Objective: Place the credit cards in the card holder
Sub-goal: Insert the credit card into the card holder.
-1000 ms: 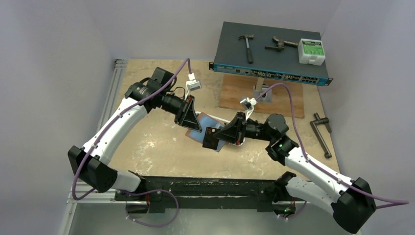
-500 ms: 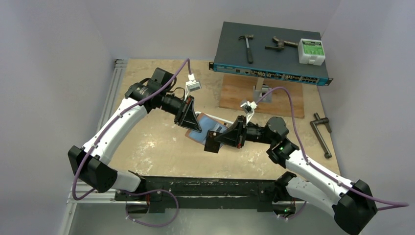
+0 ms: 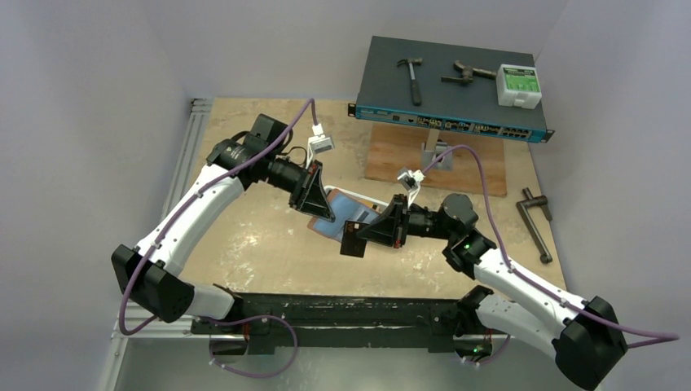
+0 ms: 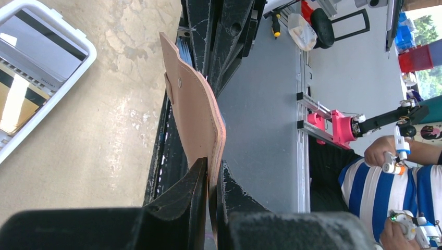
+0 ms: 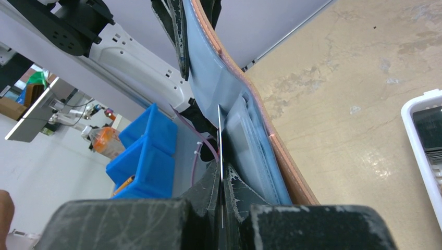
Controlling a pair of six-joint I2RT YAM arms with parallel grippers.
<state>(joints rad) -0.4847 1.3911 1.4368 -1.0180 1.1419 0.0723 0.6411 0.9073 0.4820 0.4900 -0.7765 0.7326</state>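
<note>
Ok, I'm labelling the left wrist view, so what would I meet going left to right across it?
white tray holding credit cards → card holder → pink bracket → person in a striped shirt

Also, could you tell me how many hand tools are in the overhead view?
3: a hammer and another metal tool on top of the network switch, and a third on the table near its right edge. Others may be hidden.
</note>
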